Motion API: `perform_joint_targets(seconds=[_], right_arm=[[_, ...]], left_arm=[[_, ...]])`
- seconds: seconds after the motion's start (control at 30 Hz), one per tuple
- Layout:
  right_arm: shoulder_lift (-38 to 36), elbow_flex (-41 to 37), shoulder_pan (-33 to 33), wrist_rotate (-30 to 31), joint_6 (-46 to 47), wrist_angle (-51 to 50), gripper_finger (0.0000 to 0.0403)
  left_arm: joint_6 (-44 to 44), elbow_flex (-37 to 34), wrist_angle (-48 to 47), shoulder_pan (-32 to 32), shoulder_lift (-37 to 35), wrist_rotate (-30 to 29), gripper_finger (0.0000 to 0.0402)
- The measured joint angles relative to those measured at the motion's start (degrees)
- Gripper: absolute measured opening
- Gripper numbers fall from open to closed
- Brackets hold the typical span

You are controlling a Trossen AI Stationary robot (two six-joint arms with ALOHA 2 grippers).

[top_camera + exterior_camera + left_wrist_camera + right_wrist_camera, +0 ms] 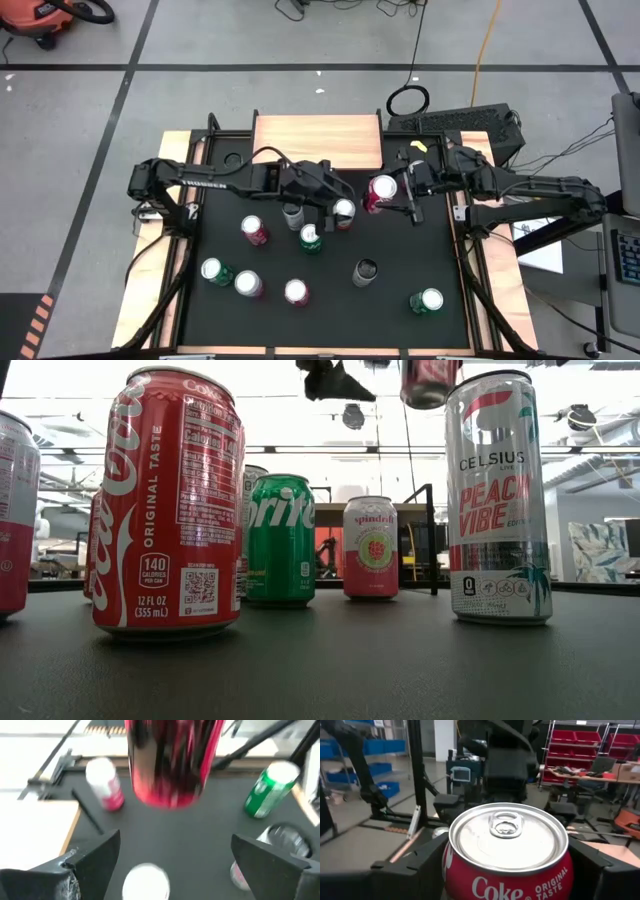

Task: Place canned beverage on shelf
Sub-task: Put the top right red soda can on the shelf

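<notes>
Right up close, the Coke can (507, 852) sits clamped between the right gripper (392, 192) fingers, lifted above the black mat (390, 300), just short of the shelf (318, 140). Left gripper (322, 205) hangs released nearby. Carry the can level over the wood, lower until seated, then release.

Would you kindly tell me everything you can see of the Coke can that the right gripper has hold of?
The Coke can is red aluminium with white "Coke Original Taste" lettering, a silver lid and an unopened pull tab. The right gripper grips its sides, holding it above the black mat, just short of the wooden shelf. Seen from the left gripper, which stands open, it hangs in the air. Nothing else touches it.
</notes>
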Motion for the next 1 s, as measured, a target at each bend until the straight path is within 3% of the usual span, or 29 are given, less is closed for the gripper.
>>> perform_joint_targets(seconds=[0.37, 0.67, 0.83, 1.0], right_arm=[[3.4, 0.0, -7.8, -0.4, -3.4, 2.8, 0.0278], [7.7, 0.0, -14.0, -6.9, 1.6, 8.8, 0.0278], [8.5, 0.1, -15.1, -9.4, 4.3, 10.9, 0.0279], [8.4, 0.1, -15.1, -9.6, 4.8, 11.3, 0.0279]], left_arm=[[3.5, 0.0, -7.0, -0.3, -0.3, -1.8, 0.0381], [4.2, -0.5, -12.6, -0.2, -0.5, -2.8, 0.0381], [-0.4, -6.6, -12.0, -0.6, -2.6, -5.0, 0.0381], [-5.0, -14.1, -4.0, -2.4, -8.0, -9.3, 0.0381]])
